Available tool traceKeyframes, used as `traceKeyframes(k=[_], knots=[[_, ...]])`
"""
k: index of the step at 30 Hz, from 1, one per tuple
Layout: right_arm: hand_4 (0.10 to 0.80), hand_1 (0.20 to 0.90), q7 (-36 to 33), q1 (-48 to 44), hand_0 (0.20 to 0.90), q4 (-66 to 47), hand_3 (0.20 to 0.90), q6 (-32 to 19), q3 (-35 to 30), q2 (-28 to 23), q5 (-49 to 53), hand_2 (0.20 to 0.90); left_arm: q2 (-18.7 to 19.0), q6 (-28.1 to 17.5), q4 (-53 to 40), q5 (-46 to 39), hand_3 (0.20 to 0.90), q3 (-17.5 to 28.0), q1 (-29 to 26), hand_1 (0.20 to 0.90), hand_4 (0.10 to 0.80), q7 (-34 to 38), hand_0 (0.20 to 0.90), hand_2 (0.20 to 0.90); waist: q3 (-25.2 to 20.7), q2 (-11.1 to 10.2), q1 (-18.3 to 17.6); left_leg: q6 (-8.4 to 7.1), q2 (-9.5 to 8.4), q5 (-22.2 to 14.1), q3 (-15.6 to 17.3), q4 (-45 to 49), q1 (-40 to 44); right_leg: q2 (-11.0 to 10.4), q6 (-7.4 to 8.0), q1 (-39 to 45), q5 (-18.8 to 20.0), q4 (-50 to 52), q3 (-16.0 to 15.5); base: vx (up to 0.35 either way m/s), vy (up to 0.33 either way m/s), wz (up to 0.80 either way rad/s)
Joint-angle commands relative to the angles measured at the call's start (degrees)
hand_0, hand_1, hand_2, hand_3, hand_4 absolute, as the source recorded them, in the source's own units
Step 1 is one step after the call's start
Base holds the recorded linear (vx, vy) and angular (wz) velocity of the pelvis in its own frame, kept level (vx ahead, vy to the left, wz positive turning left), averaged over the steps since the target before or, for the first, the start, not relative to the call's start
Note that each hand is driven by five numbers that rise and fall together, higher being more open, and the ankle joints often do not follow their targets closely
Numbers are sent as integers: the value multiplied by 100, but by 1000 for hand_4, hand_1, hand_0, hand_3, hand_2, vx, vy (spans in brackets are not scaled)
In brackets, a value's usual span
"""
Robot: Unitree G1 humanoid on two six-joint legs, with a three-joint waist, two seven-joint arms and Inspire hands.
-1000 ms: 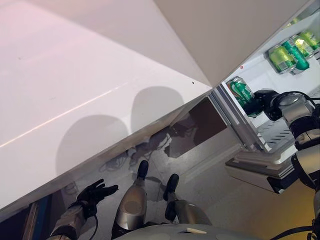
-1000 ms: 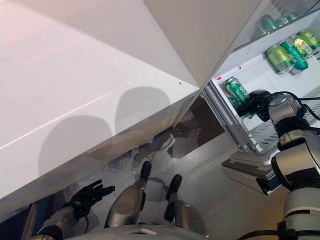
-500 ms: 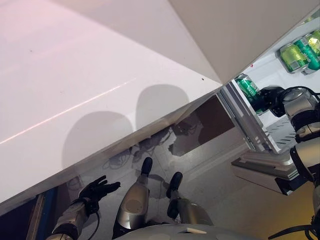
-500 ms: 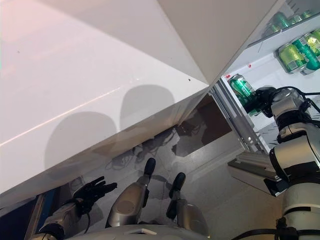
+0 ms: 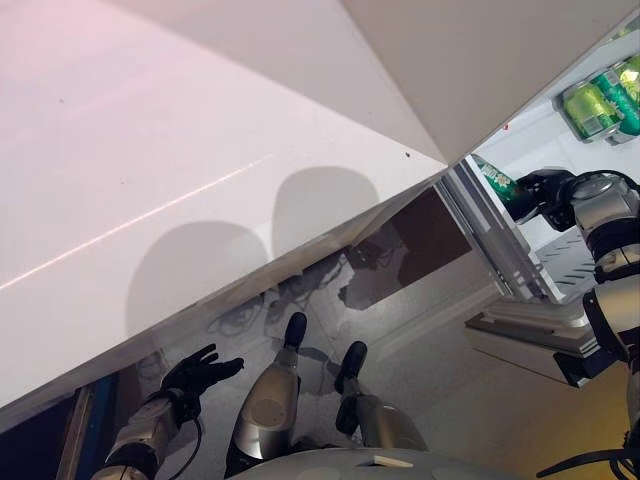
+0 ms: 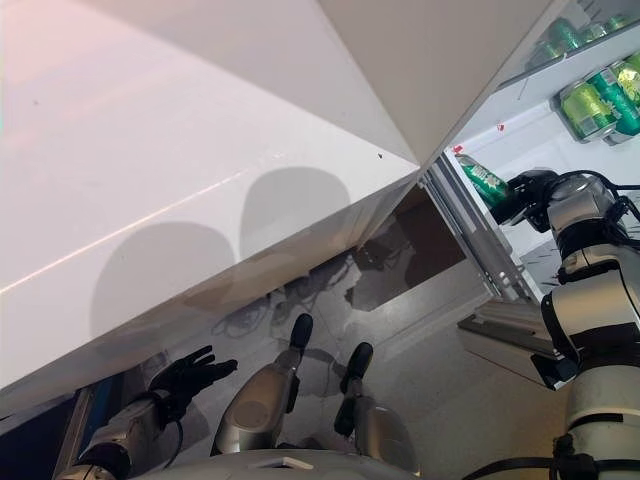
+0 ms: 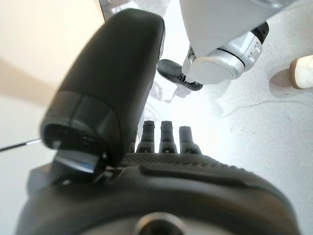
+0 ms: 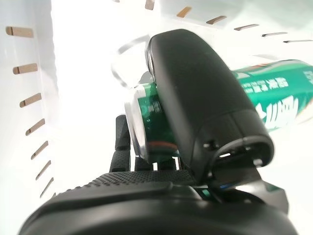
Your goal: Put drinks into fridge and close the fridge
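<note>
The right hand (image 6: 530, 192) is opening its fingers around a shiny green can (image 6: 482, 180), tipped inside the open white fridge (image 6: 500, 140). More green cans (image 6: 598, 98) lie on a shelf farther in. The left hand (image 5: 195, 375) hangs low near the floor, fingers spread wide.

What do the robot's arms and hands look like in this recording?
Both arms are silver-grey with rounded, segmented shells. The left hand and right hand are dark, almost black, with jointed fingers, a bulky smooth thumb and ribbed palm texture. Black bands separate the right arm's segments.
</note>
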Motion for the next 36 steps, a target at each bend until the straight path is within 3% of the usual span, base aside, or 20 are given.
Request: traceKeyframes(k=[1,7,16,24,28,30,36], knots=[[800,900,-86,-626,900,-102,900,-244,360,-491,-32,900,432,261,39,-8,900,-281,374,900,800,-23,900,900,-356,93,-17,-150,97,-400,84,-114,-7,-231,484,-273,303,125,-93,-16,34,-3],[800,900,-444,-484,900,-588,900,-426,321,-734,354,900,408,189,447,166,900,-282,302,900,800,-247,900,900,-518,114,-224,-148,97,-419,189,-161,163,-238,498,-181,307,91,-2,-17,41,-2],[800,900,-908,97,900,-2347,900,-606,51,-1417,955,900,376,159,794,368,900,-266,375,900,800,-420,900,900,-928,52,-717,-155,126,-530,455,-179,505,-243,564,7,313,37,242,-6,20,-14],[800,900,-2035,1320,900,-4231,900,-943,-1345,-1796,1431,900,136,204,1150,544,900,-175,398,900,800,-579,900,900,-1346,132,-1220,-134,140,-673,702,-179,775,-213,616,137,246,23,521,-20,25,-17],[800,900,-2837,2781,900,-5302,900,-1190,-2784,-1542,1573,900,-77,193,1351,693,900,-128,434,900,800,-642,900,900,-1608,215,-1518,-113,140,-767,797,-179,911,-159,607,213,167,26,730,0,16,-20],[800,900,-3305,3611,900,-5857,900,-1332,-3495,-1129,1552,900,-211,203,1431,725,900,-60,426,900,800,-591,900,900,-1710,284,-1710,-87,126,-830,795,-179,998,-108,582,260,104,56,914,28,-6,-18],[800,900,-3807,5204,900,-6455,900,-1682,-4372,-6,1224,900,-384,222,1510,840,900,45,473,900,800,-457,900,900,-1790,405,-1960,3,87,-956,762,-179,1239,-39,522,408,-88,253,1229,59,-21,-22]])
